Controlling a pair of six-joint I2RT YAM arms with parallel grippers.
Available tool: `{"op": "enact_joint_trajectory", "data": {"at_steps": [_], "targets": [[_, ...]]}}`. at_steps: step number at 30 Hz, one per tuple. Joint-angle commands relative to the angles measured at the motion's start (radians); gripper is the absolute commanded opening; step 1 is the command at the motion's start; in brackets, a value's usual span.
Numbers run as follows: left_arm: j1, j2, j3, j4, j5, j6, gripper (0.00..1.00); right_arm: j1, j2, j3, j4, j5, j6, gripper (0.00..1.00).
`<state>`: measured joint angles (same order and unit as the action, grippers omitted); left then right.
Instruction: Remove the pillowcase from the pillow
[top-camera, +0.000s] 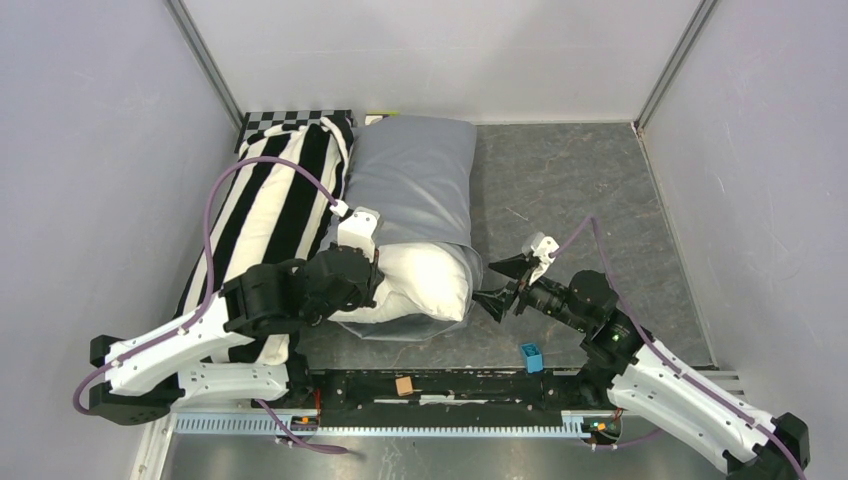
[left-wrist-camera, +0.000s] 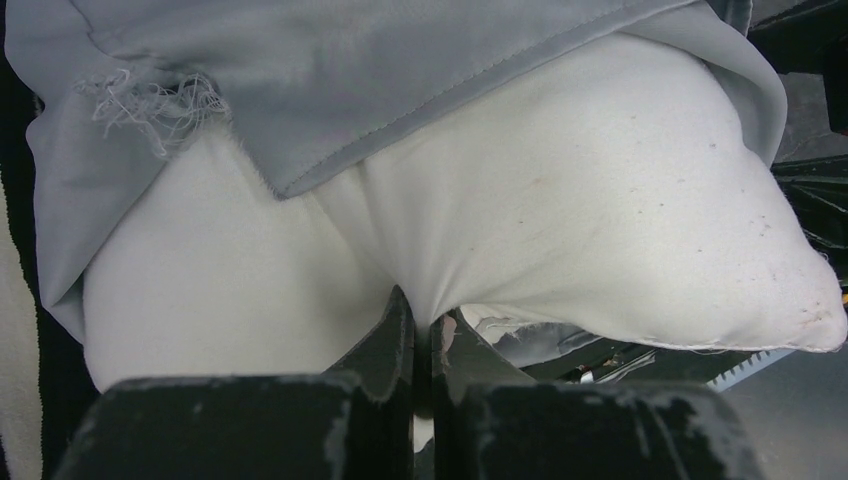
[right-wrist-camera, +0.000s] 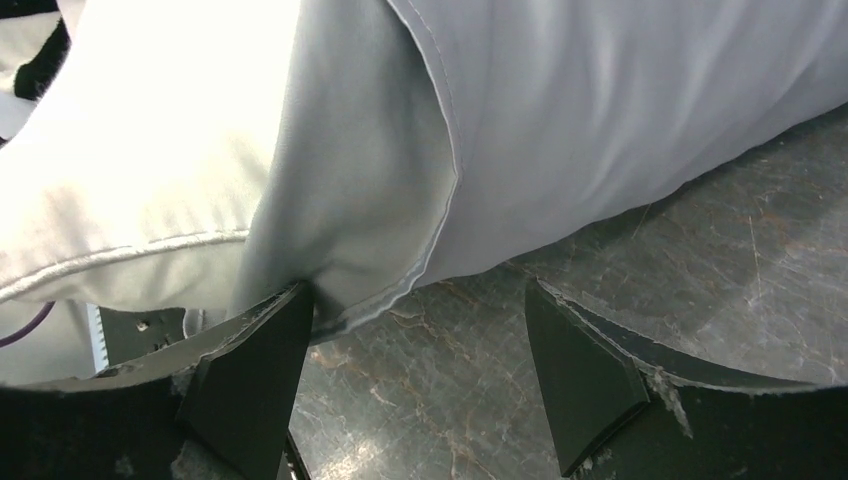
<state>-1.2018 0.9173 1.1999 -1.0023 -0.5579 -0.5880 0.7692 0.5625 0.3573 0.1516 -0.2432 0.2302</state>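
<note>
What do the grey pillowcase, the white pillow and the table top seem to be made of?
Pillowcase: thin, smooth woven cloth, slightly shiny; stitched hem, frayed threads at one edge.
Pillow: matte white cotton-like fabric over soft filling; it puckers where pinched.
Table top: dark, veined like stone, perhaps printed laminate; cannot tell which.

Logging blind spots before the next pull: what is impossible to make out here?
Top view: left gripper fingertips, hidden under its own wrist.
Every view: far part of the pillow, covered by the pillowcase.
Right wrist view: whether the right gripper touches the hem, unclear.
</note>
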Motion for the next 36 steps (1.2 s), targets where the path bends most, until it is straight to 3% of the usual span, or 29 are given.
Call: {"op": "enact_joint_trajectory", "data": {"at_steps": [1, 3, 5, 15, 22, 30, 36], "targets": [[0.002, -0.014, 0.062, 0.062, -0.037, -0.009, 0.02, -0.001, -0.040, 0.071, -0.113, 0.157, -0.011, 0.84], [0.002, -0.017, 0.063, 0.059, -0.037, -0.010, 0.02, -0.001, -0.066, 0.098, -0.204, 0.319, -0.010, 0.84], [0.001, -0.020, 0.061, 0.059, -0.039, -0.012, 0.02, -0.001, -0.095, 0.107, -0.229, 0.344, -0.031, 0.84], [0.002, 0.002, 0.069, 0.060, -0.031, -0.013, 0.02, -0.001, -0.046, 0.190, -0.175, 0.004, -0.028, 0.84], [0.002, 0.008, 0.081, 0.059, -0.025, -0.013, 0.02, 0.001, 0.040, 0.191, -0.105, -0.016, -0.016, 0.84], [0.002, 0.012, 0.086, 0.060, -0.018, -0.013, 0.02, 0.002, 0.129, 0.180, -0.104, 0.196, -0.011, 0.75], [0.002, -0.009, 0.099, 0.060, 0.005, -0.009, 0.02, 0.003, 0.258, 0.191, -0.046, 0.338, -0.039, 0.75]]}}
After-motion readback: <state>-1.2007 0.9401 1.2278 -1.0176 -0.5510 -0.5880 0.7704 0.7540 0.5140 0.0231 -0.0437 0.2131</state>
